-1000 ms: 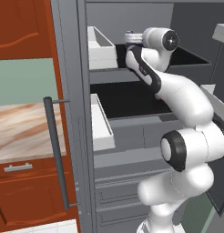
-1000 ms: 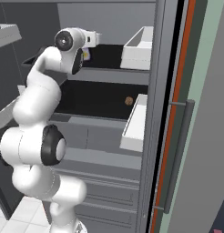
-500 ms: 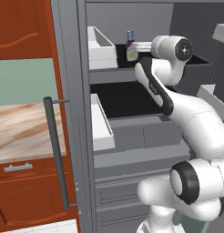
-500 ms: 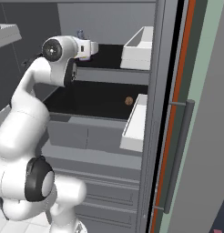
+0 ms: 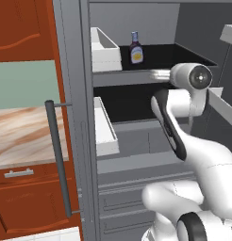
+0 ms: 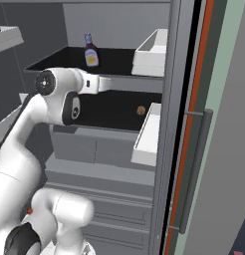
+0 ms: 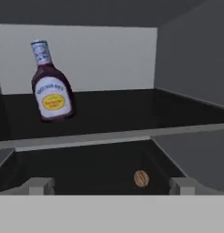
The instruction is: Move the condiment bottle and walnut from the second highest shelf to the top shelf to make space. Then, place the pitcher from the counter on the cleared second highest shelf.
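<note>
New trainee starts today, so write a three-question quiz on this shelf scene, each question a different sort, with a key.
1. True or false: the condiment bottle stands upright on the top shelf.
2. Where is the walnut? A) top shelf B) second highest shelf C) white bin
3. Fill in: the gripper holds ____.

Key: 1 true; 2 B; 3 nothing.

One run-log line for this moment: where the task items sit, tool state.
condiment bottle: upright on top shelf | walnut: on second highest shelf | tool: open, empty | pitcher step: not yet done
</note>
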